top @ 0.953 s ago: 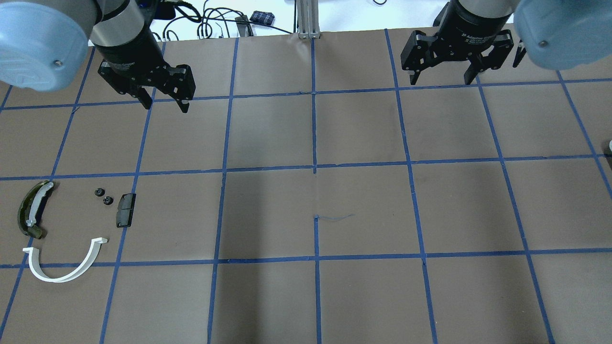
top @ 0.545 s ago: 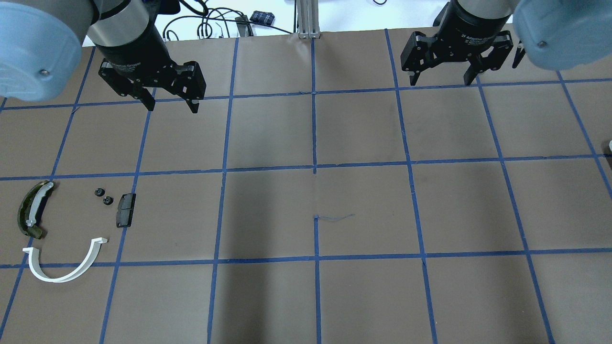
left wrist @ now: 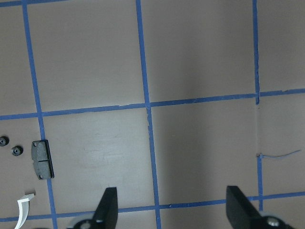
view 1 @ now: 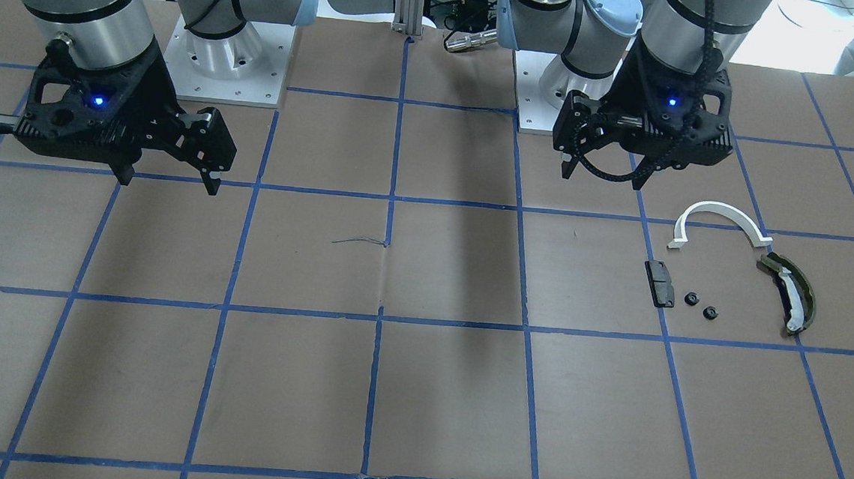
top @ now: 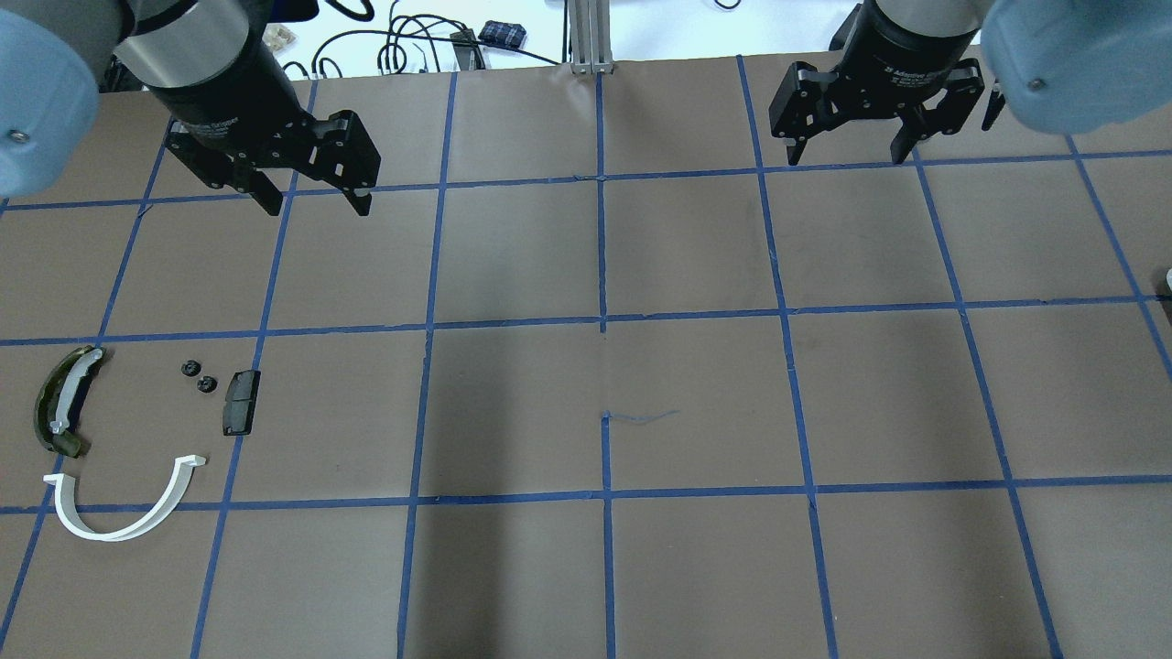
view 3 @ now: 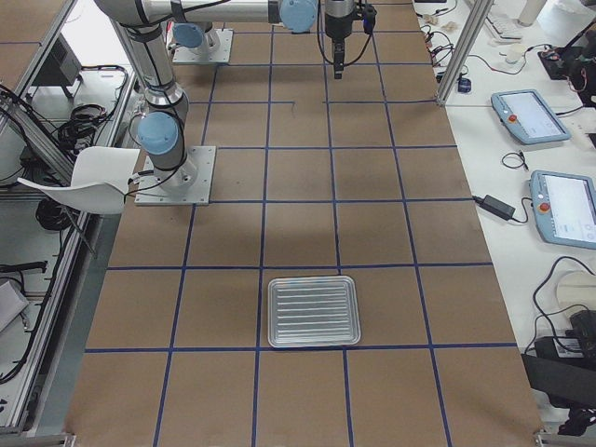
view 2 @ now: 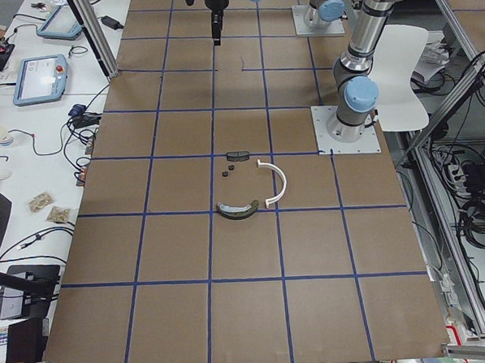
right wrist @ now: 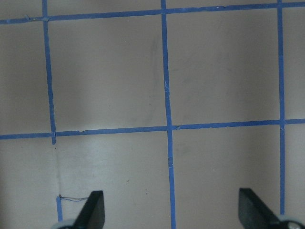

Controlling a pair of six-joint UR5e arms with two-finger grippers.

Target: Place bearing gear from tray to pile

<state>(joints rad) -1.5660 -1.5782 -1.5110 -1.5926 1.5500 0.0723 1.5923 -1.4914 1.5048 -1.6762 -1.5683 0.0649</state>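
Note:
The pile lies on the brown table at my left: a white half-ring arc (top: 124, 513), an olive-green curved piece with a white strip (top: 62, 403), a dark grey block (top: 241, 401) and two small black bearing gears (top: 189, 368) (top: 206, 383). It also shows in the front view, with the gears (view 1: 690, 298) beside the block (view 1: 659, 283). The metal tray (view 3: 314, 310) shows only in the exterior right view and looks empty. My left gripper (top: 316, 206) is open and empty, high and behind the pile. My right gripper (top: 849, 156) is open and empty at the far right.
Blue tape lines divide the table into squares. A thin stray thread (top: 641, 417) lies near the middle. Cables and a metal post (top: 586, 37) sit past the table's far edge. The arms' base plates (view 1: 221, 67) are at the robot's side.
My left gripper has drifted a little right, then back left, staying open and empty. The right gripper and the pile have not moved.

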